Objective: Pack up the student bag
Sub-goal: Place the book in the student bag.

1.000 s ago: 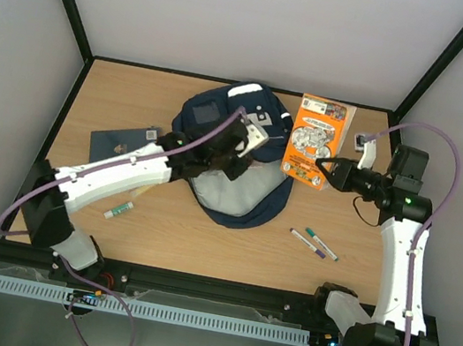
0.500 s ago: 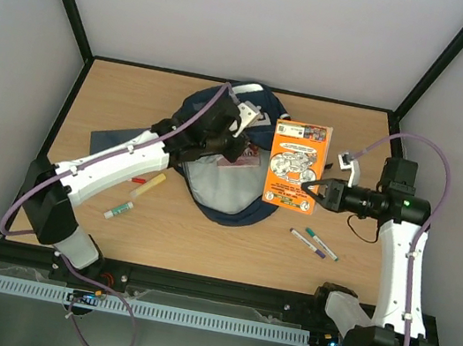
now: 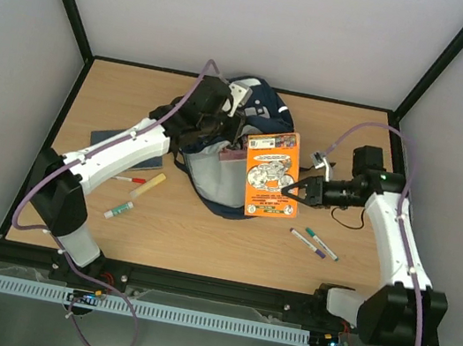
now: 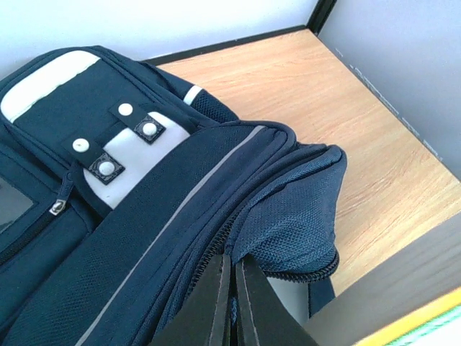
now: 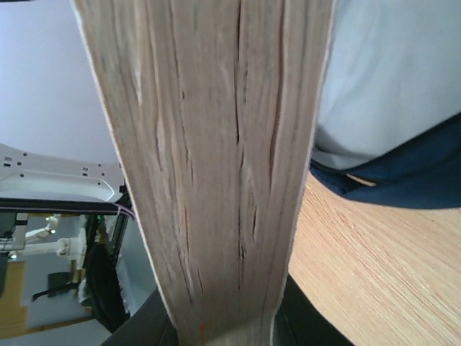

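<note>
The left pincer (image 3: pixel 221 128) is clenched on the student bag (image 3: pixel 271 111), its two fingers pressed together over the zippered rim of a navy mesh panel. In the left wrist view the fabric rises straight ahead of the tips. The white patch with its snap tabs lies further out and to the left of them. The bag sits on the bench (image 3: pixel 120 91) directly under and ahead of this pincer. Its pale grey lining shows on the side towards the arm bases.

The right pincer (image 3: pixel 293 189) is grasping an orange book (image 3: pixel 269 172) by one edge, with its jaws a little apart around the thickness of the pages. The book extends away from the tips, tilted, with its cover facing the overhead camera and its far corner over the bag's opening. In the right wrist view the page edges run out from between the fingers and fill most of the picture. To their right are the bag's grey lining and navy rim, with bare wood below.

A purple marker (image 3: pixel 309 244) and a green marker (image 3: pixel 321 244) lie side by side on the bench, near the right pincer on its base side. A dark-blue notebook (image 3: pixel 119 151) lies partly under the left arm, well behind the left pincer. A red pen (image 3: pixel 130 179) and a green-capped marker (image 3: pixel 119 209) lie near it.
</note>
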`<control>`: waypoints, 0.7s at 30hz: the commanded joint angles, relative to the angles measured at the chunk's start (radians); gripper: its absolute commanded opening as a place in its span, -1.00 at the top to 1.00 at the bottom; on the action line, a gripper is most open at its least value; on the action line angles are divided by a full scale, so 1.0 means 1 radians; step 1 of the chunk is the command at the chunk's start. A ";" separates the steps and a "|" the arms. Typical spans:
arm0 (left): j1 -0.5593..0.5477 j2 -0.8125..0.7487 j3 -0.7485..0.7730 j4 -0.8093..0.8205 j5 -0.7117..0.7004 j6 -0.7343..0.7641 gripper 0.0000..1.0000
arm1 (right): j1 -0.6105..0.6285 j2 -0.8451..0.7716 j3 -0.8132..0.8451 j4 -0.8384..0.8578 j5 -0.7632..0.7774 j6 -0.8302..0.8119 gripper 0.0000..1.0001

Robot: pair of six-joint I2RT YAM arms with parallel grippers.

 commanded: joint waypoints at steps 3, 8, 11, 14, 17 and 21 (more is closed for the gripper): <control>0.051 0.012 0.041 0.128 0.049 -0.072 0.95 | 0.047 0.115 -0.010 -0.005 -0.075 0.011 0.98; 0.077 -0.010 0.003 0.160 0.128 -0.097 0.95 | 0.130 0.197 -0.016 0.027 -0.033 0.028 0.98; 0.085 -0.031 -0.009 0.166 0.167 -0.107 0.95 | 0.175 0.262 -0.012 0.047 -0.017 0.032 0.98; 0.084 -0.067 -0.043 0.186 0.185 -0.104 0.95 | 0.191 0.328 0.011 0.066 -0.022 0.035 0.98; 0.084 -0.075 -0.053 0.188 0.222 -0.098 0.95 | 0.196 0.369 0.015 0.178 0.003 0.094 0.98; 0.084 -0.072 -0.056 0.186 0.261 -0.101 0.95 | 0.210 0.413 -0.010 0.373 0.020 0.219 0.98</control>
